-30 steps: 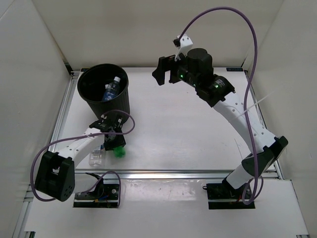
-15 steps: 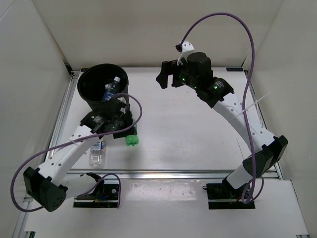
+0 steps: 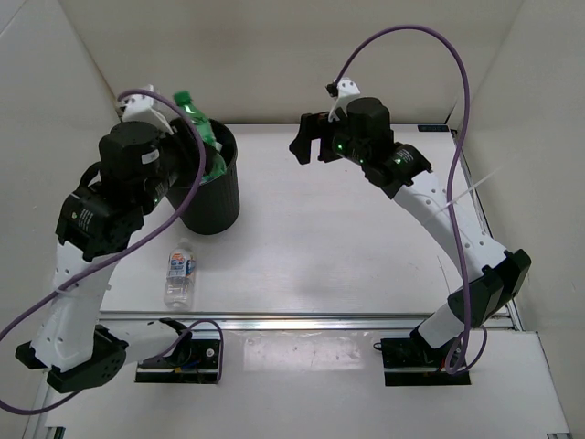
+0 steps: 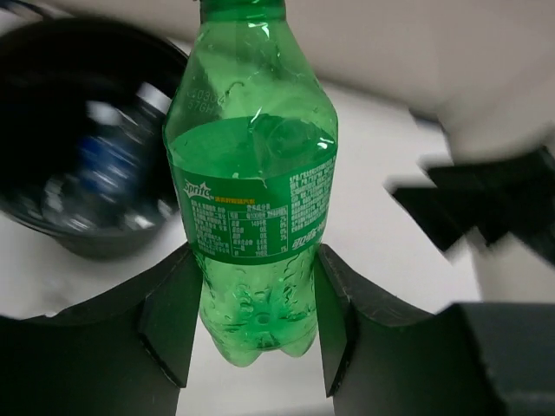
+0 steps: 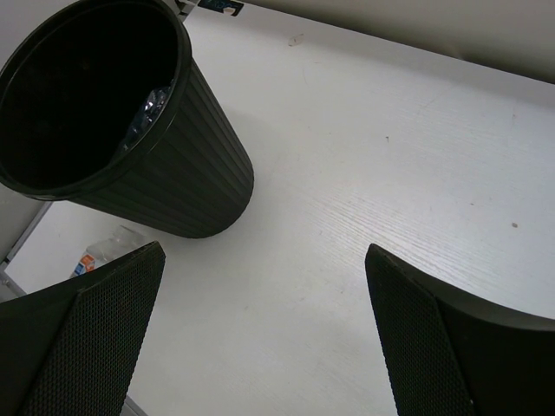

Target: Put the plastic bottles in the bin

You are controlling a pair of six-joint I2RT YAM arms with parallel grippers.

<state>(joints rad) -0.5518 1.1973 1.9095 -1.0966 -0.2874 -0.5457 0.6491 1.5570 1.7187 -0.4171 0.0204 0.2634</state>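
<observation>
Lifted: green bottle [image 4: 251, 199] now up at bin [image 3: 218, 197] rim, upper left | left gripper [image 4: 251, 299] clamped on it, right gripper [image 5: 264, 260] wide, empty | centre over mouth before release

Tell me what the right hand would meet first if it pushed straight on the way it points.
The right hand would likely meet bare table beside the bin; depth is unclear.

You have a white table [image 3: 347, 247]: the black bin [image 3: 218, 203] stands near its far-left corner, and a clear bottle with a white-orange label [image 3: 179, 274] lies near its near-left corner.
</observation>
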